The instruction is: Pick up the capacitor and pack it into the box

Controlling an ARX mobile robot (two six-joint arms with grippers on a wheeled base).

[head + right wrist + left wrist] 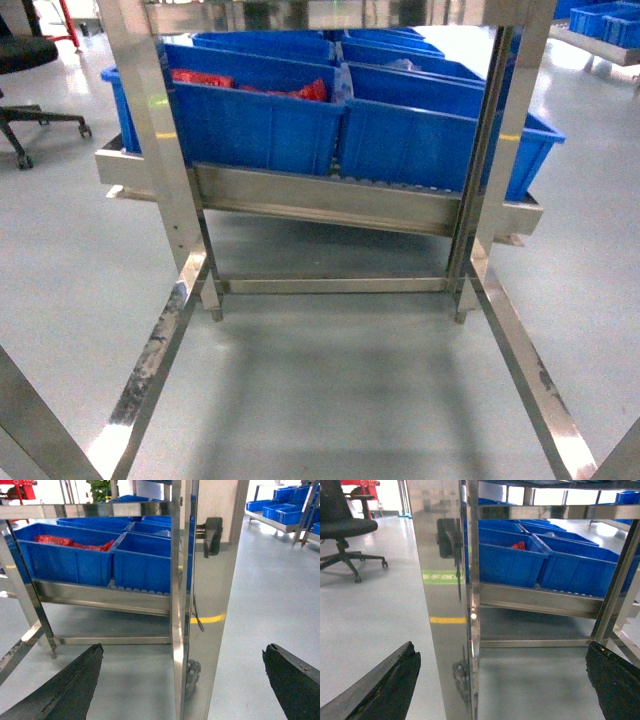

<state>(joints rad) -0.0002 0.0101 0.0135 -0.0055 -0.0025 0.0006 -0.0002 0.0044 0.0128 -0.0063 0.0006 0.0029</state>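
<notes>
Left gripper jaws spread wide, holding nothing, facing a steel rack post, blue bins on the rack's lower shelf, red items in the left bin, right gripper jaws likewise wide and empty, neither capacitor nor box visible between any jaws.

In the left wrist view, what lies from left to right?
Office chair → left finger → steel post → bin with red contents → second blue bin → right finger.
</notes>
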